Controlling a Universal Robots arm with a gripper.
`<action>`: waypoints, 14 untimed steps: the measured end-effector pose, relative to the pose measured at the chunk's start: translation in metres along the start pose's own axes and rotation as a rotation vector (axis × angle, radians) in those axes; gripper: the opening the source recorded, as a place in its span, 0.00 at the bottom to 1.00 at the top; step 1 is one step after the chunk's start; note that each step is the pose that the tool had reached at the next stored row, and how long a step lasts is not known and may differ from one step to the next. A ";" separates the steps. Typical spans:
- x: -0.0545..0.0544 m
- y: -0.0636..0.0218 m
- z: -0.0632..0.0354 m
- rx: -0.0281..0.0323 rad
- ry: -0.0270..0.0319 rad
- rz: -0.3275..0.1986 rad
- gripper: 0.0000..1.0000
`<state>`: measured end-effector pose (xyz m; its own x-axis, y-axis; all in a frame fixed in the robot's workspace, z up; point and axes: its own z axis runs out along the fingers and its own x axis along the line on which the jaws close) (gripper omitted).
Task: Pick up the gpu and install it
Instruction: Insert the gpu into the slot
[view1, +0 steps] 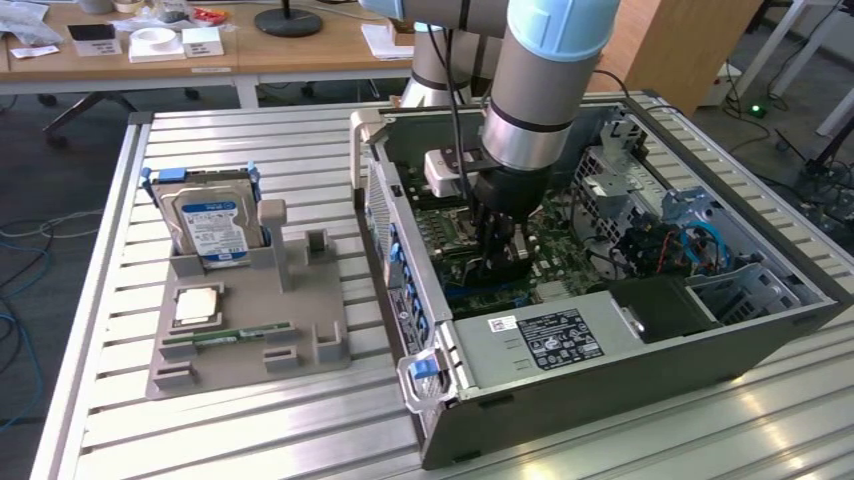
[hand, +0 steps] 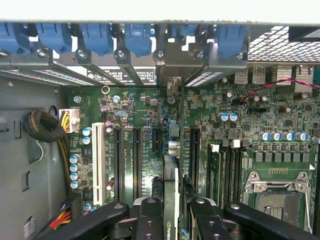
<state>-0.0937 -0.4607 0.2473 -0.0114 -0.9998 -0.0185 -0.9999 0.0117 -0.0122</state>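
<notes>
The gpu (hand: 171, 187) shows edge-on as a thin strip standing upright between my fingers. My gripper (hand: 174, 209) is shut on it, low inside the open computer case (view1: 601, 360), just above the green motherboard (hand: 150, 110). The card's lower edge hangs over the row of long black expansion slots (hand: 135, 160), in line with a slot's place between two of them; whether it touches a slot I cannot tell. In the exterior view my gripper (view1: 497, 262) reaches straight down into the case near its middle, and the black fingers hide the card.
Blue slot clips (hand: 140, 37) line the case's rear wall. Memory sticks (hand: 215, 170) and the CPU socket (hand: 277, 192) sit beside the slots. On the slatted table, a grey holder (view1: 247, 340) carries a hard drive (view1: 214, 225), a processor (view1: 196, 305) and a memory stick (view1: 240, 335).
</notes>
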 end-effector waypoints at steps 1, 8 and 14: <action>0.000 0.0000 0.0000 0.0000 0.0000 0.000 0.25; 0.000 0.0003 0.0003 0.0002 -0.0006 0.000 0.32; 0.000 0.0000 0.0000 0.0000 0.0000 0.000 0.50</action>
<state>-0.0937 -0.4607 0.2473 -0.0114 -0.9998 -0.0185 -0.9999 0.0116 -0.0122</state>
